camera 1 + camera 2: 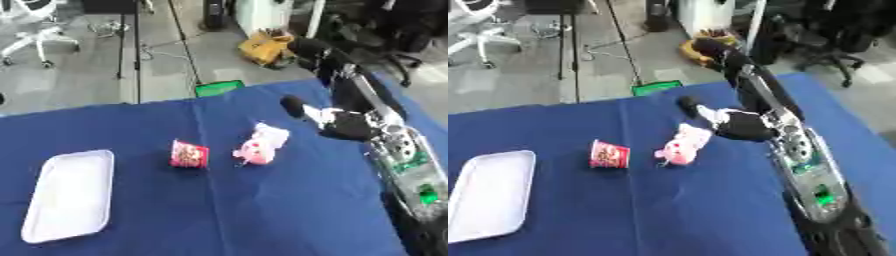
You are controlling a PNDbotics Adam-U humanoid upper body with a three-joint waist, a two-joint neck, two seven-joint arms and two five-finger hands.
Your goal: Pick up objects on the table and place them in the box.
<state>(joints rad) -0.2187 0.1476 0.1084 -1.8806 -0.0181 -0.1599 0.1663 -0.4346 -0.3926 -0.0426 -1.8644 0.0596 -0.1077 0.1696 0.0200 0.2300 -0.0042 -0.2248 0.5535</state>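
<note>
Left eye view: the bench carries a blue cloth. A white tray lies flat at the robot's left, well apart from the other things and holding nothing; I take it to be the box of the task, set where either arm can drop into it. Near the middle a small red packet lies on its side, and just beside it, to the right, lies a pink and white soft toy, on its side or tilted; the two look apart, not touching. The right arm comes in from the right edge, its silver forearm with green lights lying along the cloth edge, and the right hand hovers well clear of the toy, to its right and a little farther back. The hand shows as a dark mass with a pale patch and one dark rounded part pointing toward the toy; whether its fingers are spread or curled I cannot tell. It holds nothing that I can see. Right eye view: same layout, shifted. The hand shows near the toy's upper right edge but is well clear of it, not touching. Judgement: the right hand is holding still, no object is yet in the tray, and the carry will cross the packet's position. The left hand shows in neither view.
</note>
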